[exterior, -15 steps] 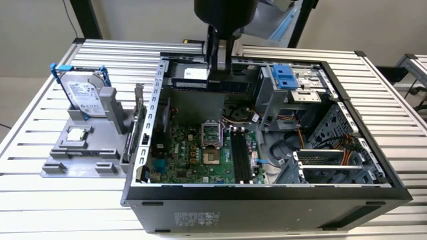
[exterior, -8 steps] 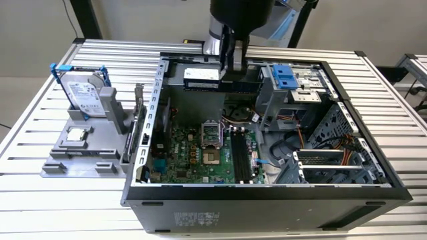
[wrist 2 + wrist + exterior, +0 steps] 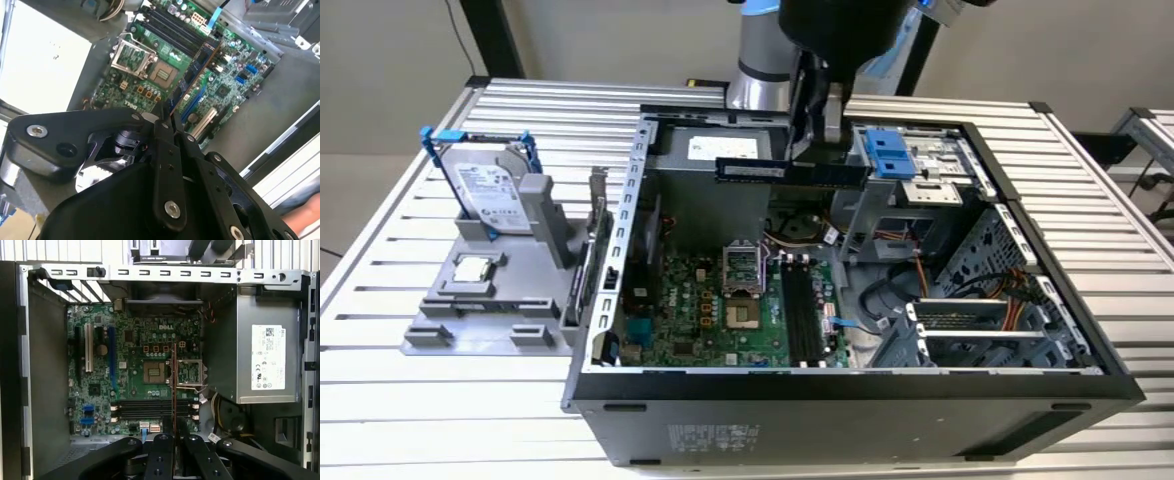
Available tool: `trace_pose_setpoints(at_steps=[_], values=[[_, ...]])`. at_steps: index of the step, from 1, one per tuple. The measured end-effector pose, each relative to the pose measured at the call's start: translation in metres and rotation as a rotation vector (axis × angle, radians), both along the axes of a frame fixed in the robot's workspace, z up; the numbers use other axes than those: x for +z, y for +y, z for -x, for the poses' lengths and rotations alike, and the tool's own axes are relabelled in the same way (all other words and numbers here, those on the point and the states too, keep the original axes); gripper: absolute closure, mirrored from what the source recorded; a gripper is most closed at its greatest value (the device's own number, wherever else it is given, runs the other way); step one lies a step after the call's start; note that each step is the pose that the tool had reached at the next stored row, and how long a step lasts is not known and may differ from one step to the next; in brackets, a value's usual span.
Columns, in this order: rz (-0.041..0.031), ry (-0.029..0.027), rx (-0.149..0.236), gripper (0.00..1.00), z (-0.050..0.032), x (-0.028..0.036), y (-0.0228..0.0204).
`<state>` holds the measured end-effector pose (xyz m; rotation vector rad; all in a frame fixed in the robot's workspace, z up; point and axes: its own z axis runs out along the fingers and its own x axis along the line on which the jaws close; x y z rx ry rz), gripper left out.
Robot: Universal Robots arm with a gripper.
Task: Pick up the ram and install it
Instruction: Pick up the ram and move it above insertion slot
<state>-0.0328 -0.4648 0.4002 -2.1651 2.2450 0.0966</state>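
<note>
**Ram pinched in the tool above the open case**

A slatted metal counter point(image 3: 440, 420) carries an open computer case point(image 3: 854, 385), lying on its side with its inside facing up. The robot arm point(image 3: 767, 60) reaches down over the far end of the case. Inside are a grey power supply point(image 3: 267, 357) and a green motherboard point(image 3: 707, 310). On the counter at the exterior view's left, just beside the case, a grey fixture point(image 3: 480, 325) holds a hard drive point(image 3: 491, 190) in a blue frame, standing upright.

The tool point(image 3: 811, 158) has its fingers pressed against the ram point(image 3: 754, 171), pinching it near its middle. The ram hangs level in the air, clear of the board, above the middle of the case. In both wrist views it shows edge-on point(image 3: 173, 390) point(image 3: 197, 70), running out from the fingertips over the board. The black memory slots point(image 3: 152, 410) lie below it. A small square processor chip point(image 3: 475, 268) sits on the fixture.
</note>
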Motion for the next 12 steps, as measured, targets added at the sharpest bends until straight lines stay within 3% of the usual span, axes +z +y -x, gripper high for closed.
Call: trace_pose_setpoints(at_steps=[12], values=[[-0.0001,0.0,0.0,1.0,-0.0338,0.0,0.0]])
